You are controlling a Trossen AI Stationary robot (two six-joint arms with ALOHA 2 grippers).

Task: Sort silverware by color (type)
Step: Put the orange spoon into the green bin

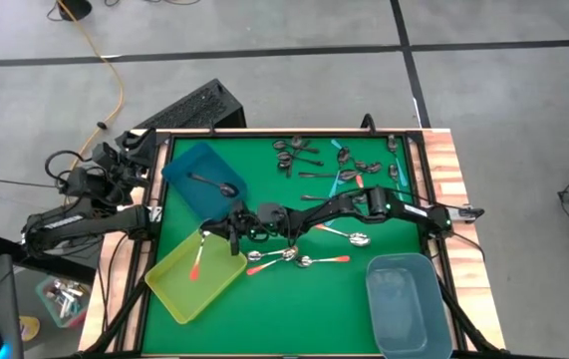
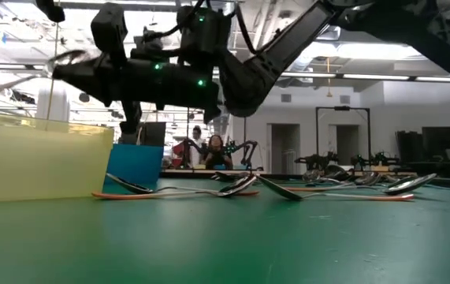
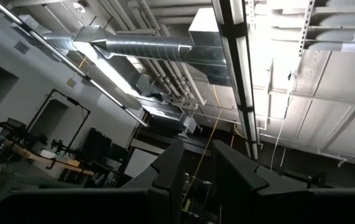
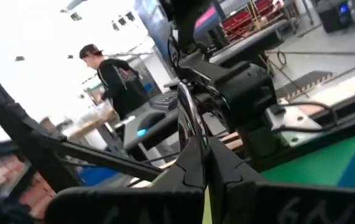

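Over the near-left part of the green felt surface, the right gripper is stretched across from the right side and hangs above the far edge of the yellow-green translucent plastic bin, its fingers pinched shut on a slim silver spoon with an orange-red handle, whose bright bowl stands up between them in the right wrist view. The step in hand looks like the drop into that bin, which is still empty; to do it well the gripper should come fully inside the rim, low enough that the spoon does not bounce out, and open only there. The left gripper waits off the far-left corner of the surface, pointed at the ceiling, its fingers a narrow gap apart and holding nothing. By count: three bins, the yellow-green one, a blue plastic bin at far left with one all-dark spoon in it, and a pale grey-blue plastic bin at near right that looks bare. About four orange-red-handled spoons lie loose in the middle, and the far cluster of dark and teal-handled spoons is too tangled to number exactly
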